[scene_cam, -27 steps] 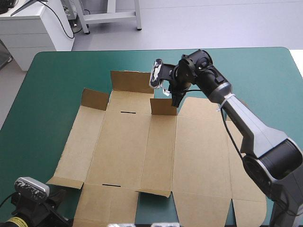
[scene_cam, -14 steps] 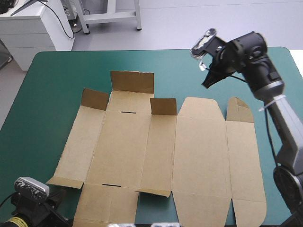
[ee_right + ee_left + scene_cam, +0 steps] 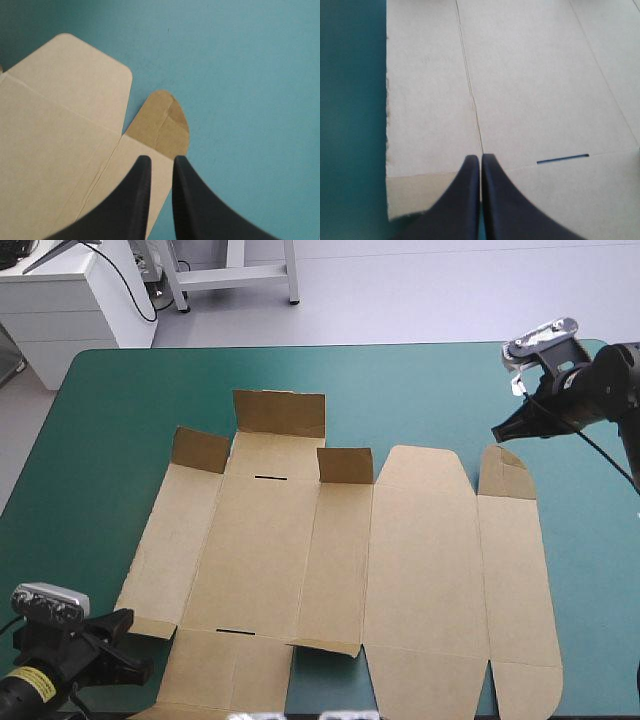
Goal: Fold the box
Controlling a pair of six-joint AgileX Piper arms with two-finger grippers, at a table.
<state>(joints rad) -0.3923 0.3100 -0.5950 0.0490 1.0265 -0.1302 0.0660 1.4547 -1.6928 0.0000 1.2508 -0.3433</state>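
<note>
The brown box (image 3: 330, 560) lies as a flat cut sheet across the middle of the teal-green table. Three small flaps stand raised along its far edge, among them the back flap (image 3: 280, 412). At the far right a rounded flap (image 3: 503, 468) tilts up slightly. My right gripper (image 3: 497, 433) hovers just beyond that flap (image 3: 165, 125), shut and holding nothing, a thin slit between its fingers (image 3: 159, 161). My left gripper (image 3: 128, 625) is at the near left corner, shut, over the board (image 3: 535, 75) beside a crease, with a slot (image 3: 562, 159) just to its side.
Bare teal-green cover (image 3: 110, 440) runs left of the box and along the far edge (image 3: 400, 370). Beyond the table's far left corner stands a white cabinet (image 3: 70, 300).
My right gripper has left the middle raised flap and swung right and outward to the far right corner. The left gripper has shifted slightly toward the box's near left corner.
</note>
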